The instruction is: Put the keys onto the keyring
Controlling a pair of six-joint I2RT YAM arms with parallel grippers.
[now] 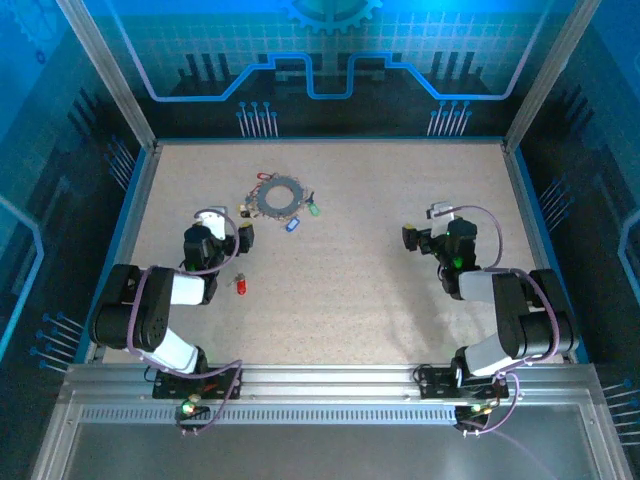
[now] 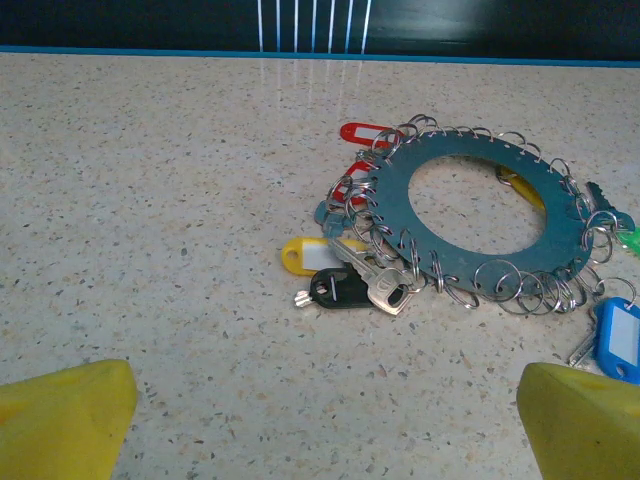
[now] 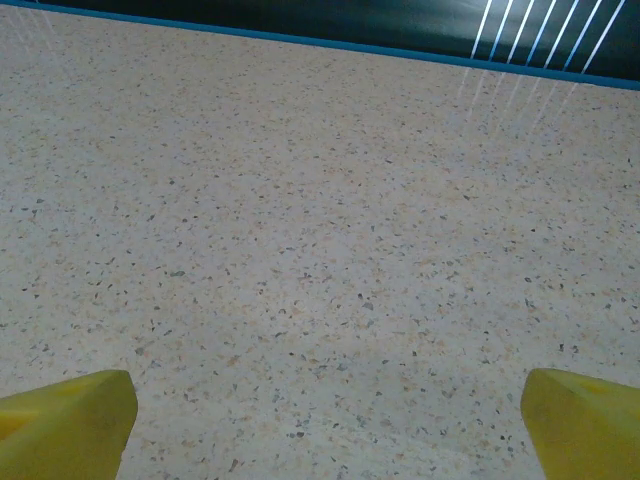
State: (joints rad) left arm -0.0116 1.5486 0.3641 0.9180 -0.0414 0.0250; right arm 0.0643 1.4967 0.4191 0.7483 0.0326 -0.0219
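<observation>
The keyring [image 1: 279,196] is a dark grey toothed band lying flat at the far left of the table, with many small wire loops round its edge [image 2: 455,250]. Keys lie close around it: a red tag [image 2: 365,132], a yellow tag [image 2: 305,255], a black-headed key [image 2: 340,288], a silver key [image 2: 387,291], a blue tag [image 2: 618,338] and a green one [image 2: 628,240]. One red key [image 1: 239,285] lies alone near the left arm. My left gripper [image 1: 220,233] [image 2: 325,420] stands open just short of the ring, holding nothing. My right gripper [image 1: 435,236] [image 3: 325,425] is open over bare table.
The speckled beige table [image 1: 360,270] is bounded by a blue rim and dark walls [image 1: 330,120]. Both arm bases sit on the metal rail [image 1: 320,385] at the near edge.
</observation>
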